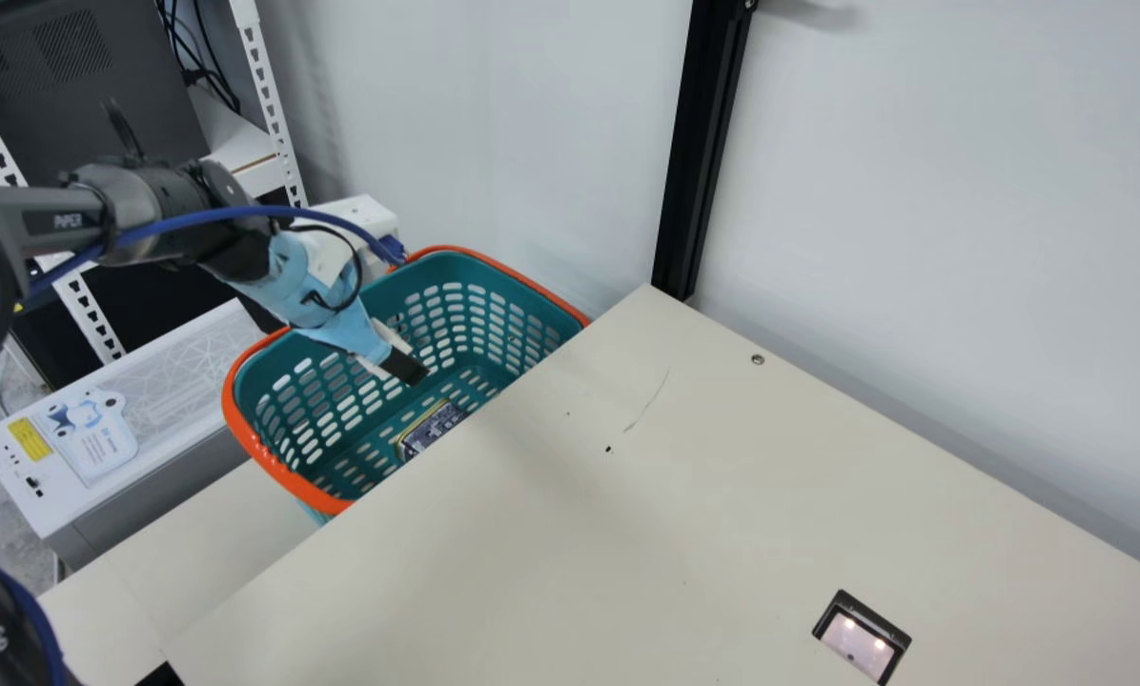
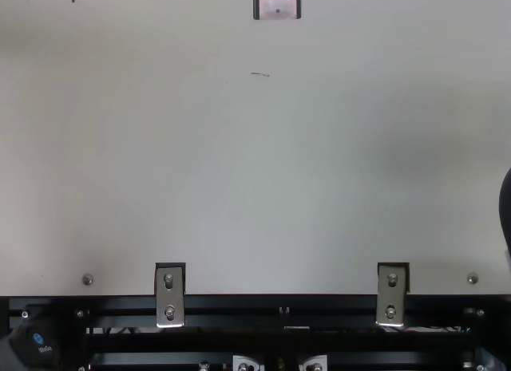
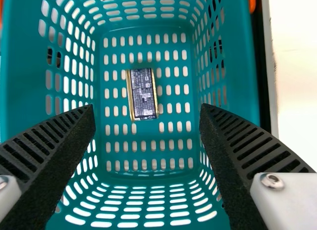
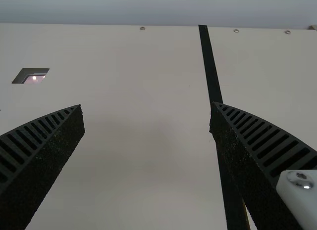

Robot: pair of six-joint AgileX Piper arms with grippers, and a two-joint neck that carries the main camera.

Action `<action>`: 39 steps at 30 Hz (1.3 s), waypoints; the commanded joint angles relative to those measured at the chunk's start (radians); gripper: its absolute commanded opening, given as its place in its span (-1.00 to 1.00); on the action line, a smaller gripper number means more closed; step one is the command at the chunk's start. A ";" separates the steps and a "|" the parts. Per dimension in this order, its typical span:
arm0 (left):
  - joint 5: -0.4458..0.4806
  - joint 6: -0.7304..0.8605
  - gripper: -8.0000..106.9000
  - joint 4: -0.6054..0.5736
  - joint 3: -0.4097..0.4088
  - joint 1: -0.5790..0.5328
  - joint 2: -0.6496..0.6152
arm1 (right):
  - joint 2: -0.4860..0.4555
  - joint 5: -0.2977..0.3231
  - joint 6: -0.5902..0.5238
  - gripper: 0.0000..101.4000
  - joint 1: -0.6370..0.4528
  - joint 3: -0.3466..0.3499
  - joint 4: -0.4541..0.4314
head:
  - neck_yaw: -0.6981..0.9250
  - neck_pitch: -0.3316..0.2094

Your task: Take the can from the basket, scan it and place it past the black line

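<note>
I have soft, fairly bright light over the tabletop (image 1: 770, 476), with faint, blurry-edged shadows. Two glints shine in the scanner window (image 1: 854, 650); my left wrist view washes the tabletop nearly white.

I count one teal plastic basket (image 1: 475, 267) with an orange rim, one dark, print-covered can (image 3: 142, 94) with gold-coloured edges, one black-framed glass scanner window (image 1: 861, 638), one long, straight black line (image 4: 213, 76), two flat silver metal brackets (image 2: 169, 295) and one cream table (image 1: 627, 524).
</note>
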 commanded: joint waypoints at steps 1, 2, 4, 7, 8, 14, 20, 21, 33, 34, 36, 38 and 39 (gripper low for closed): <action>-0.025 0.007 0.71 -0.004 0.008 -0.003 0.015 | 0.000 0.000 0.000 1.00 0.000 0.000 0.000 | 0.017 -0.037; -0.035 0.011 0.71 -0.005 0.011 -0.003 0.022 | 0.000 0.000 0.000 1.00 0.000 0.000 0.000 | 0.017 -0.037; -0.054 0.017 0.71 -0.007 0.015 -0.006 0.039 | 0.000 0.000 0.000 1.00 0.000 0.000 0.000 | 0.017 -0.037; -0.078 0.024 0.71 -0.007 0.015 -0.010 0.066 | 0.000 0.000 0.000 1.00 0.000 0.000 0.000 | 0.017 -0.037; -0.085 0.025 0.71 -0.006 0.013 -0.012 0.075 | 0.000 0.000 0.000 1.00 0.000 0.000 0.000 | 0.017 -0.037; -0.115 0.024 0.71 0.005 -0.012 -0.025 0.136 | 0.000 0.000 0.000 1.00 0.000 0.000 0.000 | 0.017 -0.037; -0.131 0.011 0.71 0.021 -0.055 -0.040 0.195 | 0.000 0.000 0.000 1.00 0.000 0.000 -0.001 | 0.017 -0.037; -0.133 0.007 0.71 0.024 -0.062 -0.042 0.204 | 0.000 0.000 0.000 1.00 0.000 0.000 0.000 | 0.017 -0.037; -0.156 -0.064 0.71 0.096 -0.134 -0.074 0.310 | 0.000 0.000 0.000 1.00 0.000 0.000 0.000 | 0.017 -0.037; -0.156 -0.072 0.71 0.101 -0.140 -0.077 0.317 | 0.000 0.000 0.000 1.00 0.000 0.000 0.000 | 0.017 -0.037; -0.158 -0.084 0.71 0.109 -0.147 -0.083 0.331 | 0.000 0.000 0.000 1.00 0.000 0.000 0.000 | 0.017 -0.037; -0.162 -0.096 0.71 0.117 -0.153 -0.089 0.347 | 0.000 0.000 0.000 1.00 0.000 0.000 0.000 | 0.017 -0.037; -0.164 -0.102 0.71 0.121 -0.155 -0.091 0.354 | 0.000 0.000 0.000 1.00 0.000 0.000 0.000 | 0.017 -0.037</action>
